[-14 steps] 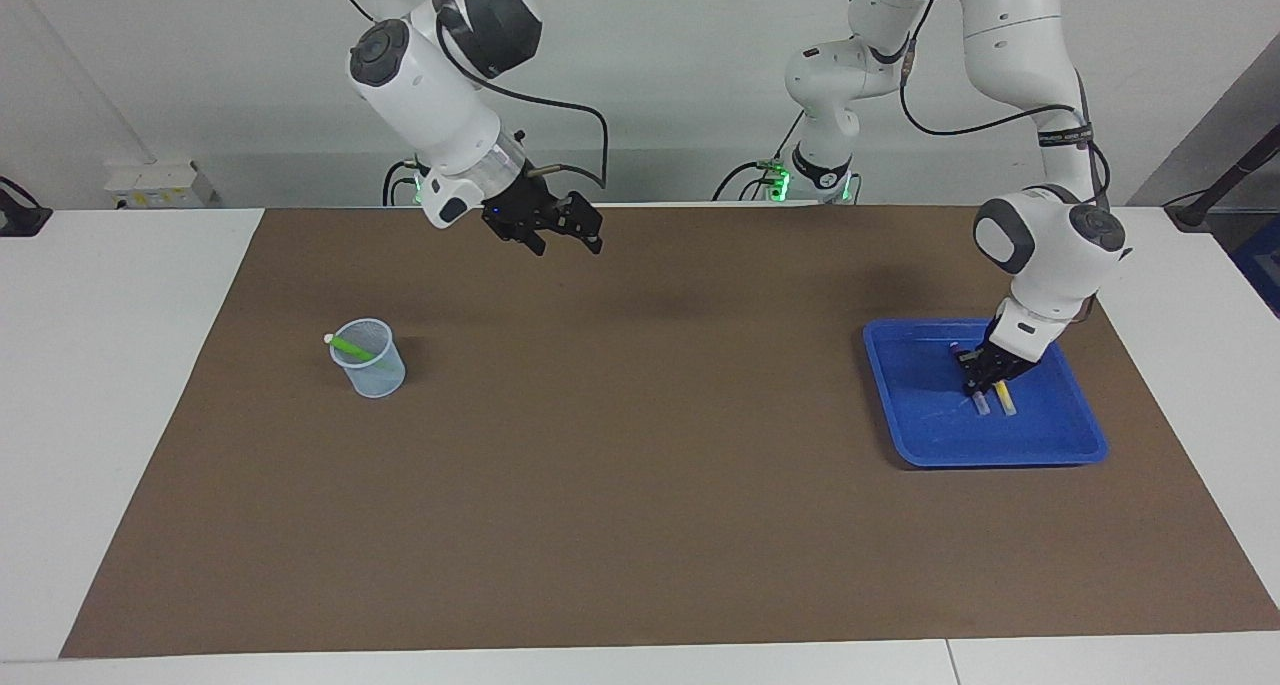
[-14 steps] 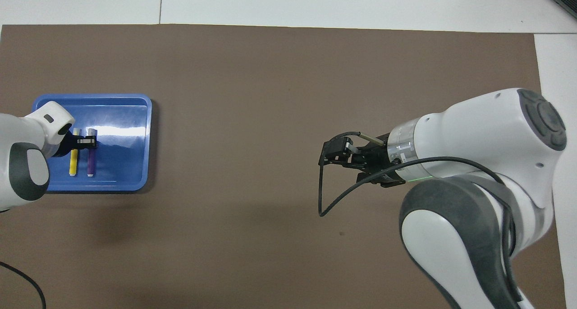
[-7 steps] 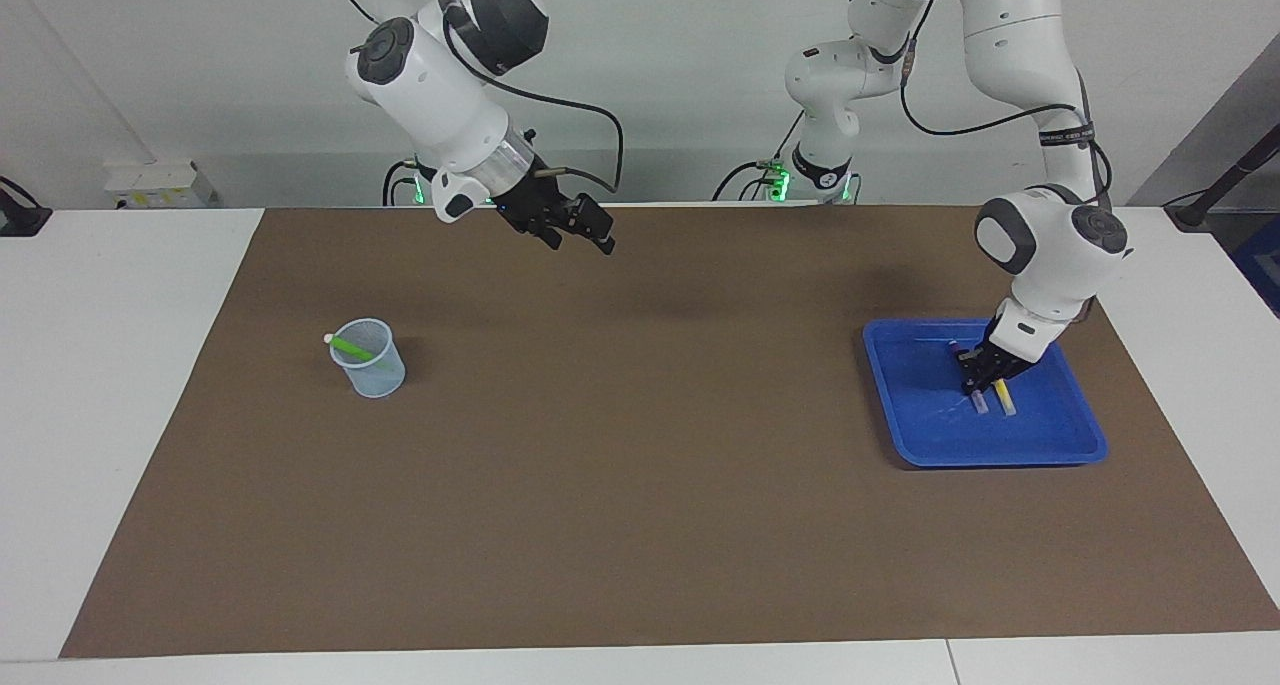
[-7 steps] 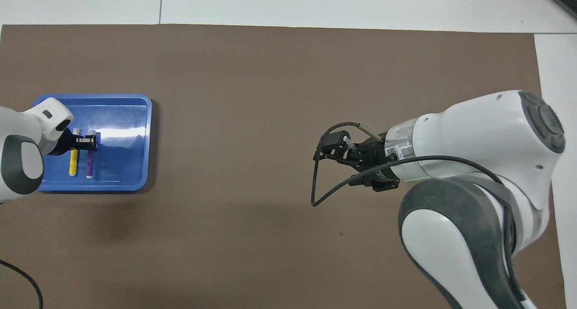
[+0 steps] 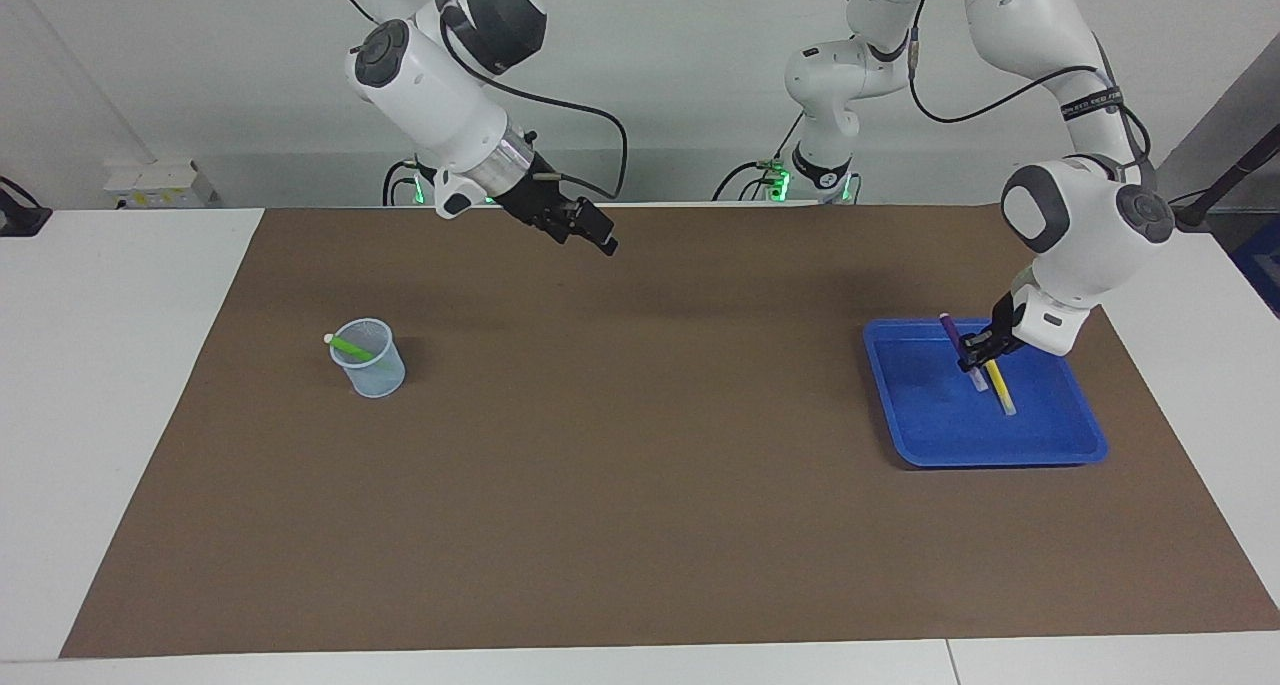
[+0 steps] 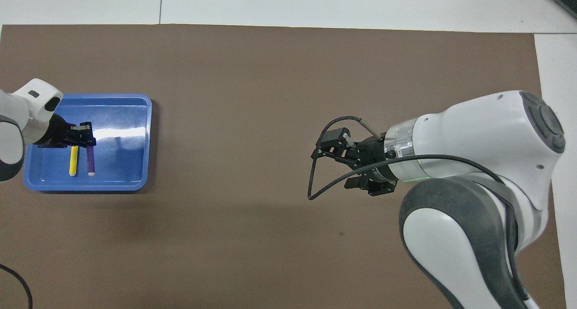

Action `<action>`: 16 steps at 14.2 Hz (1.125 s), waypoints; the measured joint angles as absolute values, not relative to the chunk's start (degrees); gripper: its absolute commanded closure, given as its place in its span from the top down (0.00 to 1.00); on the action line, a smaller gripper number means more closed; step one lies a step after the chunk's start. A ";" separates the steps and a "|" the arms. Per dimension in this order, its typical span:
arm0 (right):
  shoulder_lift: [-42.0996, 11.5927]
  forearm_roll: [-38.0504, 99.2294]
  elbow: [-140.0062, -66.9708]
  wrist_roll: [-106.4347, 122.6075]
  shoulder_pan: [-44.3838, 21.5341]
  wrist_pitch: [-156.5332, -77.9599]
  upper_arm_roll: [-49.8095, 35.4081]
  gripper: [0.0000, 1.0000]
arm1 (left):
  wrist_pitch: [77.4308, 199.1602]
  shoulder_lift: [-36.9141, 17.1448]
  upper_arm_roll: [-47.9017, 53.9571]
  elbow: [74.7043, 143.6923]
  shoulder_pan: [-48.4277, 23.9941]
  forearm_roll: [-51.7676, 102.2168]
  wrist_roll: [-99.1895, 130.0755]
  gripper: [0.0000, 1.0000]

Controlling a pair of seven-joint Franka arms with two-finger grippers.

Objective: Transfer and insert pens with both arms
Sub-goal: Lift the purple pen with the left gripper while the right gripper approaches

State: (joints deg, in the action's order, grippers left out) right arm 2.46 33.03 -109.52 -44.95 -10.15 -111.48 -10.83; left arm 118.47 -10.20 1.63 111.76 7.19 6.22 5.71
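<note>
My left gripper [image 5: 975, 351] [image 6: 84, 136] hangs over the blue tray [image 5: 1060, 450] [image 6: 148, 119] and is shut on the purple pen [image 5: 950, 329] [image 6: 90, 159]. The pen is tilted, its purple end up and its pale end down toward the tray floor. The yellow pen [image 5: 1000, 389] [image 6: 73, 160] lies flat in the tray beside it. The green pen [image 5: 349, 345] leans inside a clear cup [image 5: 372, 367] toward the right arm's end of the table. My right gripper [image 5: 592, 231] [image 6: 332, 153] is open and holds nothing, up in the air over the middle of the mat.
A brown mat [image 5: 640, 485] covers most of the white table [image 5: 110, 385]. The right arm's bulk hides the cup in the overhead view. A black cable [image 6: 313, 182] loops off the right wrist.
The left gripper has risen from the tray floor with the purple pen, which now tilts up. The yellow pen stayed put. The right gripper drifted a little toward the left arm's end.
</note>
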 measured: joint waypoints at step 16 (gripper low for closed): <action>2.46 33.04 -109.52 -45.22 -10.22 -111.48 -10.94 1.00 | 108.89 6.36 2.30 114.70 -4.97 23.64 64.39 0.00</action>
State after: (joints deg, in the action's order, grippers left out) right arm 2.46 33.04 -109.52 -45.22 -10.22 -111.48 -10.94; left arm 108.89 6.36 2.30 114.70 -4.97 23.64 64.39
